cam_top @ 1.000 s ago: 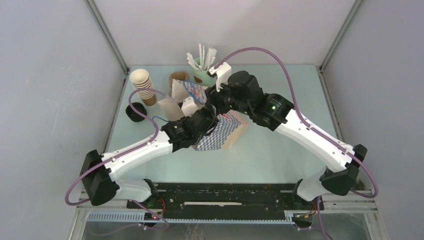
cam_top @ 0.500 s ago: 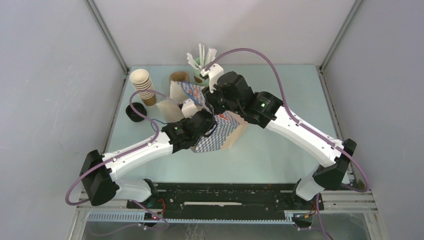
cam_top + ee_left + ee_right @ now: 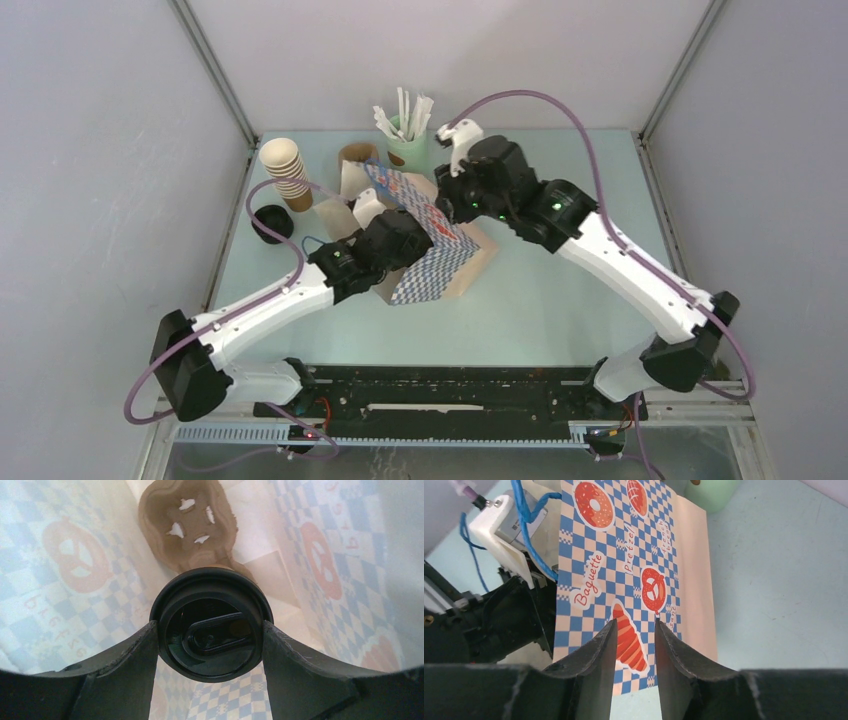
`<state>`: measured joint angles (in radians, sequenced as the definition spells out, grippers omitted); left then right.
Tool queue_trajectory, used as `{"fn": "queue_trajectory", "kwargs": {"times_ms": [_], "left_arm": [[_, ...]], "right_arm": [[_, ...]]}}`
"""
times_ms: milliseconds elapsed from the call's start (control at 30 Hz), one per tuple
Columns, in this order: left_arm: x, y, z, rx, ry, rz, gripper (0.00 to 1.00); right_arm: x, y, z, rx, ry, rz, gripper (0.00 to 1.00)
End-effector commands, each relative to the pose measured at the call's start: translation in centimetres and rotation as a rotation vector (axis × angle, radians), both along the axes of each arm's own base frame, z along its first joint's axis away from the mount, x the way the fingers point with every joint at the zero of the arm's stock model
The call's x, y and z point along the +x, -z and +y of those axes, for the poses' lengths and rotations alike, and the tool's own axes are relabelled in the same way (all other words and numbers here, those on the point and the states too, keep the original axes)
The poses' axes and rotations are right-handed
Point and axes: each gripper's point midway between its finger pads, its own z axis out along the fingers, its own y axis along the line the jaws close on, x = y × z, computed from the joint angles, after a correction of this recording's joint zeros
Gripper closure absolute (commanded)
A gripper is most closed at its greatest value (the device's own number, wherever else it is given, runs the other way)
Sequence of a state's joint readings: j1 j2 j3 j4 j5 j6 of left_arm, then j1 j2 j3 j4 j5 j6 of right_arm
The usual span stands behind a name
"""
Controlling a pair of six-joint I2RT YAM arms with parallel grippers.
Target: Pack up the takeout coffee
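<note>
**Pale bench, coffee held inside the bag**

Grey walls close in the pale green bench (image 3: 560, 290). Well to the left of the left gripper (image 3: 210, 630) lie a loose black lid (image 3: 270, 222) and a stack of lidless cups (image 3: 284, 172). That gripper reaches into the mouth of the checked bag (image 3: 445, 270). It is pinching the coffee (image 3: 212, 652), one finger (image 3: 135, 655) pressed against each side of the black lid. Just beyond the gripper, deeper in the bag, sits a brown pulp carrier (image 3: 187, 525). To the right, the right gripper (image 3: 633, 640) hangs over the bag's printed outer face. Its fingers (image 3: 599, 655) stand slightly apart with a narrow gap between them. I cannot tell whether they touch the paper.
</note>
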<state>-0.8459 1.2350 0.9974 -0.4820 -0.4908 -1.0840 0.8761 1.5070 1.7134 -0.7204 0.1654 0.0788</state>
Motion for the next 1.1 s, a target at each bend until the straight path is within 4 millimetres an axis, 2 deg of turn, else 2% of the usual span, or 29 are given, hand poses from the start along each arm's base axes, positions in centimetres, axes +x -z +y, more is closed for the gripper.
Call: {"fn": "queue_trajectory", "kwargs": {"times_ms": [0, 167, 333, 533, 633, 800, 900, 1067], "left_arm": [[2.1, -4.8, -2.7, -0.041, 0.079, -0.098, 0.99], [3.1, -4.8, -4.1, -0.041, 0.099, -0.079, 0.99], [3.0, -3.7, -4.0, -0.038, 0.092, -0.050, 0.99], [2.5, -1.6, -3.0, -0.018, 0.064, 0.007, 0.99], [2.6, -1.3, -2.6, -0.016, 0.056, 0.013, 0.99], [3.1, -1.4, -2.7, -0.024, 0.051, 0.015, 0.99], [3.3, -1.4, -2.7, -0.025, 0.051, 0.016, 0.99], [3.4, -1.2, -2.8, -0.026, 0.052, 0.020, 0.99]], "right_arm": [[-1.3, -5.0, -1.5, 0.214, -0.038, -0.025, 0.57], [-2.5, -5.6, -1.9, 0.229, -0.128, -0.019, 0.42], [-1.6, -5.0, -1.7, 0.170, -0.129, -0.030, 0.37], [0.7, -4.1, -1.5, 0.053, -0.100, -0.046, 0.41], [1.0, -4.0, -0.6, 0.025, -0.114, -0.054, 0.45], [0.8, -3.6, 1.3, 0.017, -0.141, -0.049, 0.45], [1.4, -2.9, 1.2, -0.030, -0.099, -0.064, 0.47], [2.3, -2.2, 0.7, -0.108, -0.055, -0.097, 0.58]]}}
